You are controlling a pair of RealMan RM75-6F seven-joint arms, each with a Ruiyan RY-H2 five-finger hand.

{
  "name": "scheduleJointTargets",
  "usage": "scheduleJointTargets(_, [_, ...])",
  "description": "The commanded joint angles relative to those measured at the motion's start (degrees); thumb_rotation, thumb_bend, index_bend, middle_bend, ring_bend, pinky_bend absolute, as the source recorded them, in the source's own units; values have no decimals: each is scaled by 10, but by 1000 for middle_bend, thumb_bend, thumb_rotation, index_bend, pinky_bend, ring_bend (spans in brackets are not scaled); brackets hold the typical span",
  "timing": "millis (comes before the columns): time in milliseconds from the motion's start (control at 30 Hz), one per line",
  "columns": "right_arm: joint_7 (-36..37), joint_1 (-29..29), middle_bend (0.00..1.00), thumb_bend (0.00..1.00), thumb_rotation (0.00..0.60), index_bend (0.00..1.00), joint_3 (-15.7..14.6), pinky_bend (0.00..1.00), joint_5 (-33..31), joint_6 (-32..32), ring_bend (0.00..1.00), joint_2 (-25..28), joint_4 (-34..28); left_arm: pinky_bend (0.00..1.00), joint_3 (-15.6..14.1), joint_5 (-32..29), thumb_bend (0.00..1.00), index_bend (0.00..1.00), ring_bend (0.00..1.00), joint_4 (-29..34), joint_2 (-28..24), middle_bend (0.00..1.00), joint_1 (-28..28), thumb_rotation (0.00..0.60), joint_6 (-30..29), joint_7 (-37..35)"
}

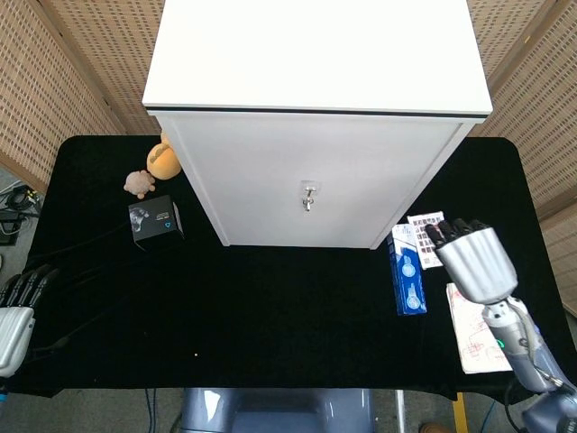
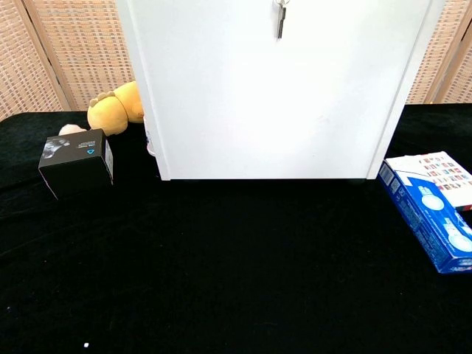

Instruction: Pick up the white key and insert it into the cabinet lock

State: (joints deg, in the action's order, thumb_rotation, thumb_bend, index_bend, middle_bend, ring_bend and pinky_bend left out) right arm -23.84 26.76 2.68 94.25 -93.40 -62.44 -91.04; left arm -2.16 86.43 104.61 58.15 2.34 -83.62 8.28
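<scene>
The white cabinet (image 1: 315, 171) stands at the back middle of the black table (image 1: 270, 307). The key (image 1: 308, 196) sits in the lock on the cabinet's front, with a piece hanging down from it; the chest view shows this key (image 2: 280, 21) at its top edge. My right hand (image 1: 471, 260) is off to the right of the cabinet, over the booklets, well clear of the key and holding nothing. At the far left edge my left hand (image 1: 16, 307) is held above table height with its fingers stretched out and empty. Neither hand shows in the chest view.
A blue box (image 1: 407, 271) (image 2: 431, 221), a printed booklet (image 1: 431, 236) and a notebook (image 1: 478, 325) lie right of the cabinet. On the left are a black box (image 1: 155, 220) (image 2: 76, 161), an orange plush (image 1: 162, 161) (image 2: 114, 109) and a small plush (image 1: 139, 183).
</scene>
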Motion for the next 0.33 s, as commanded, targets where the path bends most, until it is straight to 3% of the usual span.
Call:
scheduleJointTargets(33, [61,-62,295,2,600,230,-27,415,-61,-11,265,15,14,0,-2,5,0,0,0,1,0,0,-2,600,-4,1])
scheduleJointTargets(67, [65,-68,189,0,600,166,-29,288,-70,-6,151,18,6,0,-2,7,0,0,0,1,0,0,-3,600,-6,2])
scheduleJointTargets(167, [83,-85,24,0,600,45,-35,92,-91,7,8,27,-19,0,-4,13,0,0,0,1,1,0,-5,600,-10,3])
scheduleJointTargets(267, [116,-103,0,0,600,0,-46,4,-96,18,0,33,-48,0,-5,20,0,0,0,-3,5,0,-7,600,-16,11])
scheduleJointTargets(333, [127,-114,0,0,600,0,-53,0,-86,18,0,34,-61,0,-3,27,0,0,0,-9,12,0,-10,600,-25,17])
